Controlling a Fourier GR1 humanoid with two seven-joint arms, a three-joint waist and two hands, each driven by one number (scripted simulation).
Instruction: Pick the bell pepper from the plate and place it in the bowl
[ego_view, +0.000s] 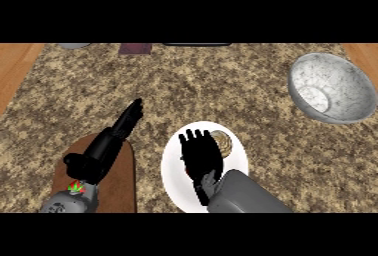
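Right now, in the head view, you are at the reach-and-grasp step: your right hand (199, 152) hangs over the white plate (174, 170), its fingers spread straight and pointing away from you, closed on nothing. The bell pepper (224, 142) is hard to make out; all that shows is a tan, rounded patch at the plate's far right, just beside the fingertips and partly hidden under them. You cannot tell from here whether the fingers touch it or only hover above it.

The grey speckled bowl (332, 95) sits well apart from the plate, up and to the right on the mottled brown countertop (221, 80), and nothing shows inside it. So the pepper is on the plate and the transfer has not yet begun.

Your left hand (122, 130) lies at the view's left with its fingers straight, over a brown wooden board (122, 185); it holds nothing and has no part in this step.

For the next move, you probably need to shift the right hand slightly right and forward so the palm centres on the pepper, then lower and curl the fingers and thumb round it before lifting. After that comes a carry up and to the right, to the bowl.
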